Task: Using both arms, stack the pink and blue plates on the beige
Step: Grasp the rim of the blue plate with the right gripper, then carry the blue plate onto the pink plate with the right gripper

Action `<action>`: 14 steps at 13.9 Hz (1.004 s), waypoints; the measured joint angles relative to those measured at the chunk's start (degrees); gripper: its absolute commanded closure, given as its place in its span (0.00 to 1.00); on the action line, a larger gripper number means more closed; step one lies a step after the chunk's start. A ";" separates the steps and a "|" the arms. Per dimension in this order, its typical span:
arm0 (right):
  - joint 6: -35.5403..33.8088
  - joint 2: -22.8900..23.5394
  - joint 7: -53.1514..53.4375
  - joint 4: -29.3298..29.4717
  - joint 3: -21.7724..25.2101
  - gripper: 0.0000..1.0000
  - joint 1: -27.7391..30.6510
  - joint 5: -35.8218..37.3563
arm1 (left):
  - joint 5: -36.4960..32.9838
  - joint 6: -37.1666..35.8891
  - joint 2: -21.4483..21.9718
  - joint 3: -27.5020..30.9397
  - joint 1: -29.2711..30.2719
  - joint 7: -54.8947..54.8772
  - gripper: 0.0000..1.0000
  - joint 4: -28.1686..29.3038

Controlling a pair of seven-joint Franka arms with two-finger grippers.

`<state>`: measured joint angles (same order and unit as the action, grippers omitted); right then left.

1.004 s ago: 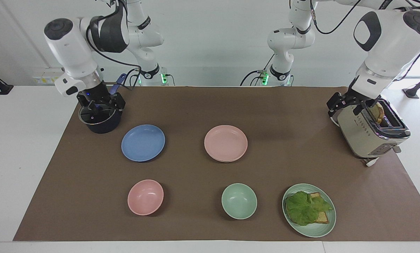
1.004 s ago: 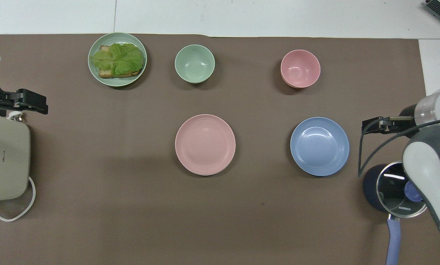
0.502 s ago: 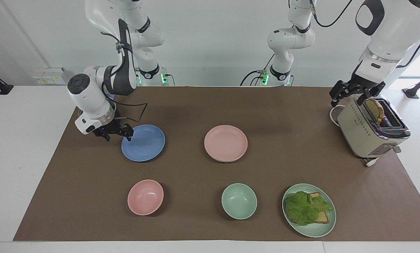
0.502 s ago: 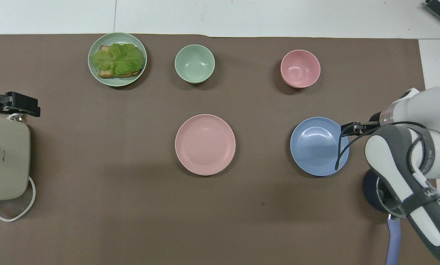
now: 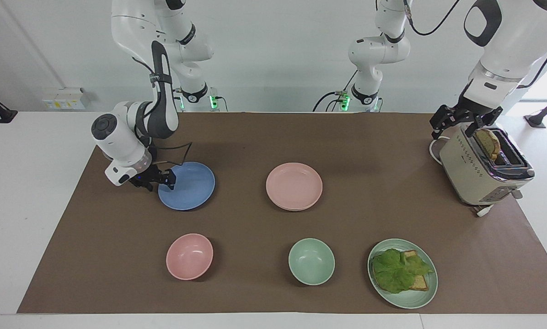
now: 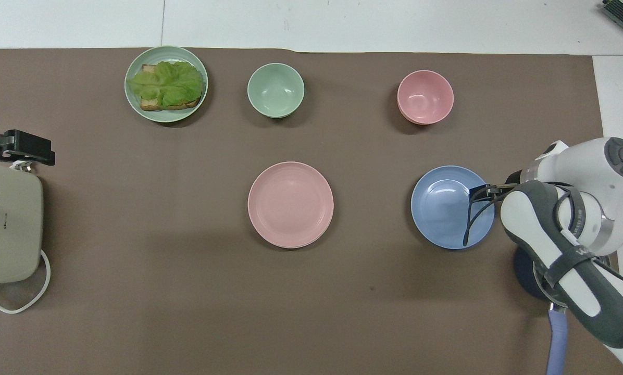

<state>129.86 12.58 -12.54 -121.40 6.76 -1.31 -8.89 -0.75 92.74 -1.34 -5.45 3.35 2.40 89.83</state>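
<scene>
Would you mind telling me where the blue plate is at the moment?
The blue plate lies toward the right arm's end of the table, beside the pink plate, with the right gripper at its rim.

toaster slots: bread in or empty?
In. A browned slice stands up out of one slot of the toaster; the second slot's contents cannot be told.
</scene>
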 measured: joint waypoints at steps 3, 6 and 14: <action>0.00 0.05 -0.28 -0.06 0.01 1.00 0.78 -0.01 | 0.00 0.00 0.00 0.00 0.00 0.00 0.00 0.00; -0.20 -0.01 -0.58 0.48 0.00 1.00 0.89 -0.11 | 0.00 -0.01 0.00 0.00 0.00 0.00 0.00 0.00; -15.39 -5.54 -1.38 9.74 -0.96 1.00 0.92 -3.31 | 0.00 -0.01 0.00 0.00 0.00 0.00 0.00 0.00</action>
<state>114.47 7.04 -13.91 -111.66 5.81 -0.38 -12.20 -0.75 92.73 -1.34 -5.45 3.35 2.40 89.83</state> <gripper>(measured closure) 0.952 0.000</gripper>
